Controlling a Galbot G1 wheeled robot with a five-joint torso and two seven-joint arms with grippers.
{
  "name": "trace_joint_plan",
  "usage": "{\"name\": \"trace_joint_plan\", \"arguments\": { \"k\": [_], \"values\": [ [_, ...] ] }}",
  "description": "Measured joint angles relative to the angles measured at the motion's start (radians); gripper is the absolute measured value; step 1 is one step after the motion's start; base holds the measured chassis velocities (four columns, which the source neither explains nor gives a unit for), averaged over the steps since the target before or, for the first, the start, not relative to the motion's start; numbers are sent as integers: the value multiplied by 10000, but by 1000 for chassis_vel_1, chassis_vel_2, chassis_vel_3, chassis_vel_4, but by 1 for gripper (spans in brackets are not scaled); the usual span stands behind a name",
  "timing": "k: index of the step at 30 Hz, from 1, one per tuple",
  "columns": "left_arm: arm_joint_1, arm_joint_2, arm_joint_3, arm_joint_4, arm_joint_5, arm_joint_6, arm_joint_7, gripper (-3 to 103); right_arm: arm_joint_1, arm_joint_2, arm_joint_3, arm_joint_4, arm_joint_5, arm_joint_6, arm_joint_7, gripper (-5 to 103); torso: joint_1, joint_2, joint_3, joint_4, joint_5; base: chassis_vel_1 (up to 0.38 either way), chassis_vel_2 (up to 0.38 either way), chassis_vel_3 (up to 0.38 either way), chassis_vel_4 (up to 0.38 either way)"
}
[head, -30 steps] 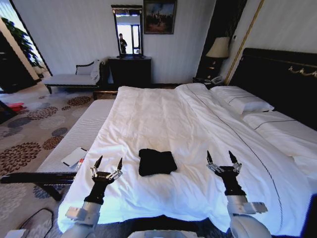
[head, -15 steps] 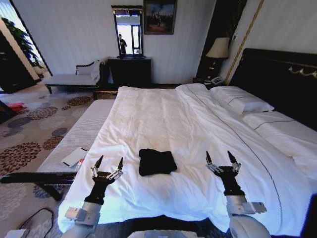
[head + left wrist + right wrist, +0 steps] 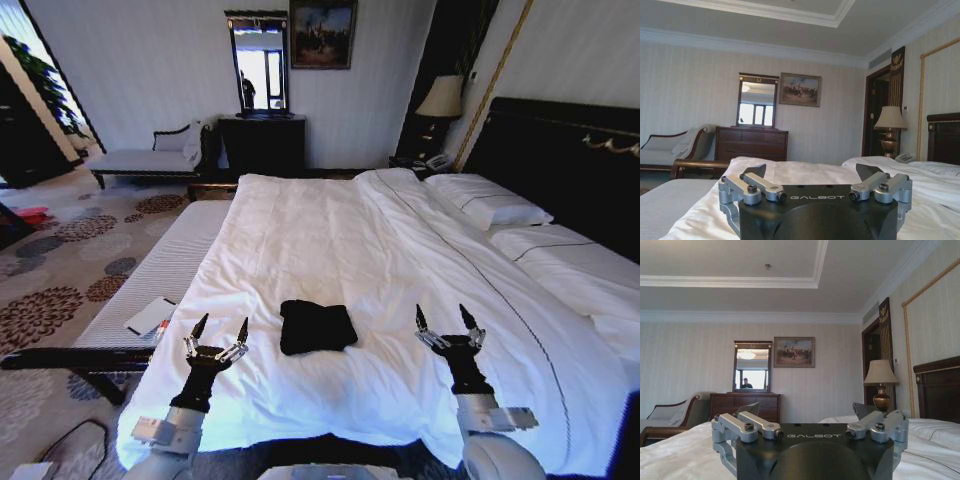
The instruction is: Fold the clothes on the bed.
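So, the black T-shirt (image 3: 317, 327) lies folded into a compact square on the white duvet (image 3: 330, 250), near the closest side edge of the bed (image 3: 560, 330), roughly mid-way across it. Nothing touches it. Duvet around it is smooth w/ a few shallow creases.

My left gripper (image 3: 215, 336) hovers beside the shirt on its left, near the bed's left edge, tips pointing toward the bed's far edge, fingers spread apart, holding nothing. My right gripper (image 3: 446, 324) hovers on the shirt's right side, a bit farther off than the left one, also apart & empty. Both are clear of the cloth, shirt sits between them. Left wrist view shows the left fingers (image 3: 756, 187) splayed wide above the duvet; right wrist view shows the same for the right fingers (image 3: 875, 426).

Farther up the bed: two white pillows (image 3: 488, 205) against the dark headboard at the right side. A pale striped bench (image 3: 160, 270) runs along the bed's left edge, w/ a small white booklet or card (image 3: 150, 316) on its near end. Beyond the bed's far edge: dark dresser (image 3: 262, 140) w/ a mirror (image 3: 257, 62) above it, a framed painting (image 3: 322, 33), a lamp (image 3: 440, 98) by the headboard, and a chaise (image 3: 150, 155) at the back left on patterned carpet (image 3: 60, 270).
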Motion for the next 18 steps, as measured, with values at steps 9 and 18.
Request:
{"name": "trace_joint_plan", "arguments": {
  "k": [9, 18],
  "values": [
    [-1, 3, -1, 6, -5, 5, -2, 100, 6, -3, -2, -6, 7, -5, 5, 100, 0, 0, 0, 0, 1, 0, 0, 0, 0],
    [-1, 4, -1, 6, -6, 12, -4, 100, 7, -4, -3, -6, 11, -10, 11, 100, 0, 0, 0, 0, 1, 0, 0, 0, 0]
  ]
}}
